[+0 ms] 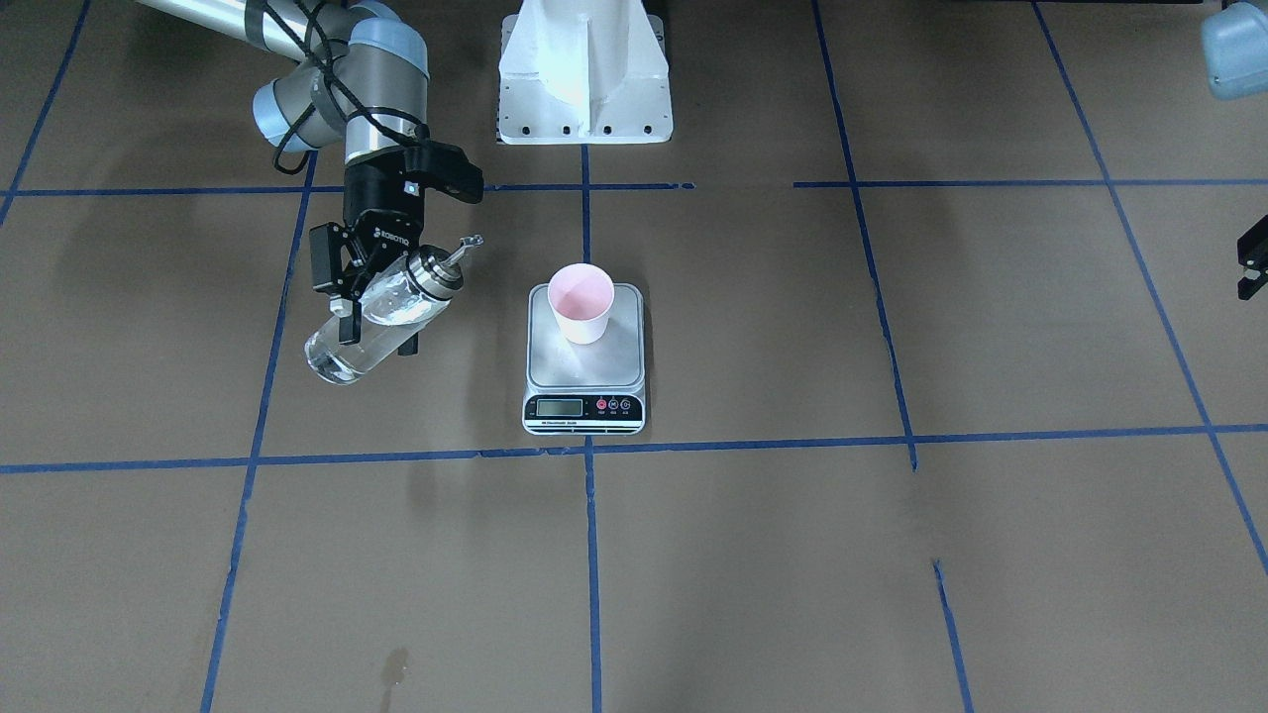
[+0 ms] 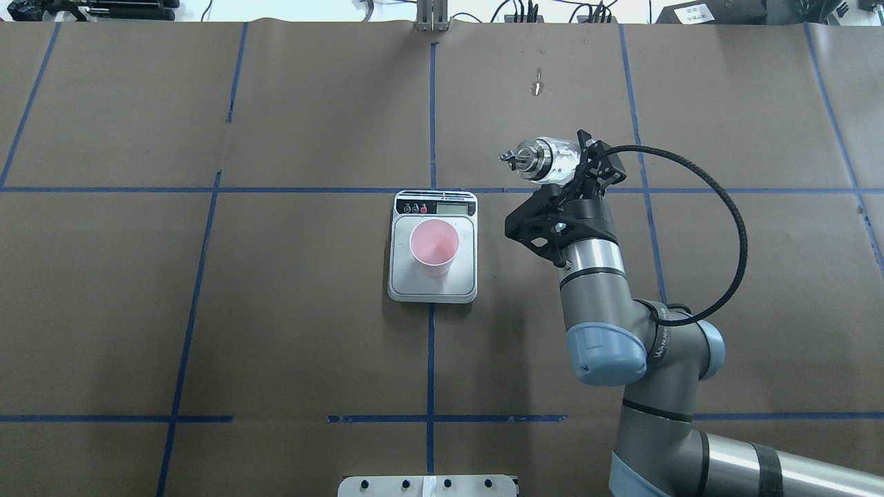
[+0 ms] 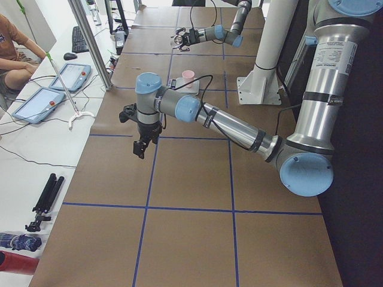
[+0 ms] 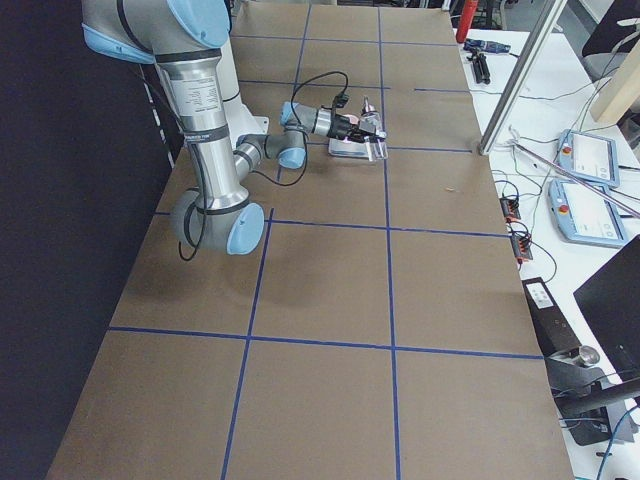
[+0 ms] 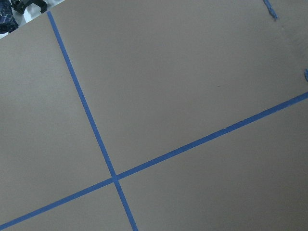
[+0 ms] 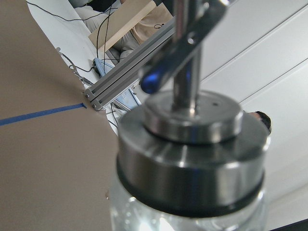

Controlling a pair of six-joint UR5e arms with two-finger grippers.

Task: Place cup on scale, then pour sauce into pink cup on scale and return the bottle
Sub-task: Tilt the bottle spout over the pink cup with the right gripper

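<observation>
With right gripper (image 1: 376, 332) clamped on tilted bottle (image 1: 335, 355), aloft beside scale (image 1: 584, 373) bearing upright cup (image 1: 582, 303), spout (image 1: 466, 245) short of the rim, left gripper (image 1: 1253, 263) spread wide: carry spout over cup mouth, then tip slowly, likely avoiding spill onto platform.

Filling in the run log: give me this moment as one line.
cup: upright on scale | bottle: tilted, aloft, spout short of cup | right gripper: shut on bottle | left gripper: away from scale, wide open
</observation>
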